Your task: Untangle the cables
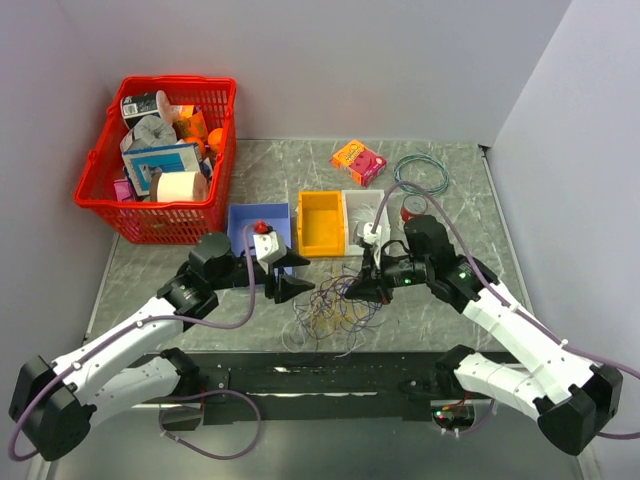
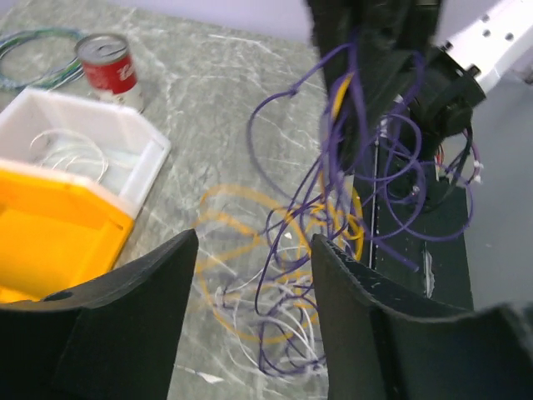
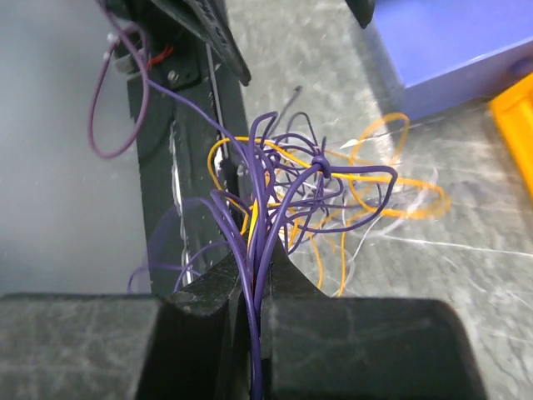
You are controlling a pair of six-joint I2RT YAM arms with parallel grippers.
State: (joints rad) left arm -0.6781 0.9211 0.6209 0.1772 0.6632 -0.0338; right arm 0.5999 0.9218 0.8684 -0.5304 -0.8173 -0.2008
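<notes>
The right gripper (image 3: 252, 275) is clamped on a few dark purple strands. Only its own wrist camera shows this plainly, the two fingers pressed together with the wires running up out of the seam. From above the same gripper is a dark shape at the right edge of the cables (image 1: 330, 315), and its grip cannot be read there. The left gripper (image 2: 254, 242) stands with its fingers well apart and nothing between them, and it looks down over the bunch from the opposite side. The right wrist view shows the purple wires meeting in a small knot above the fingers, with yellow-orange loops and thin white strands spread flat on the table (image 1: 450, 250) behind them. Some purple loops lie just short of the black mounting rail (image 3: 191, 167) at the near edge. The left wrist view shows purple and yellow strands lifted up toward the right arm, while the white loops lie low on the marble surface. That view also shows thin white wire loops inside the white bin (image 2: 71, 150), beside the yellow bin (image 2: 50, 233), and a red can (image 2: 108, 67) just beyond them. The overhead view takes in the blue bin (image 1: 240, 225), the red basket (image 1: 178, 82) at the far left, the teal coil (image 1: 421, 175) and a pink-and-orange packet (image 1: 358, 161).
</notes>
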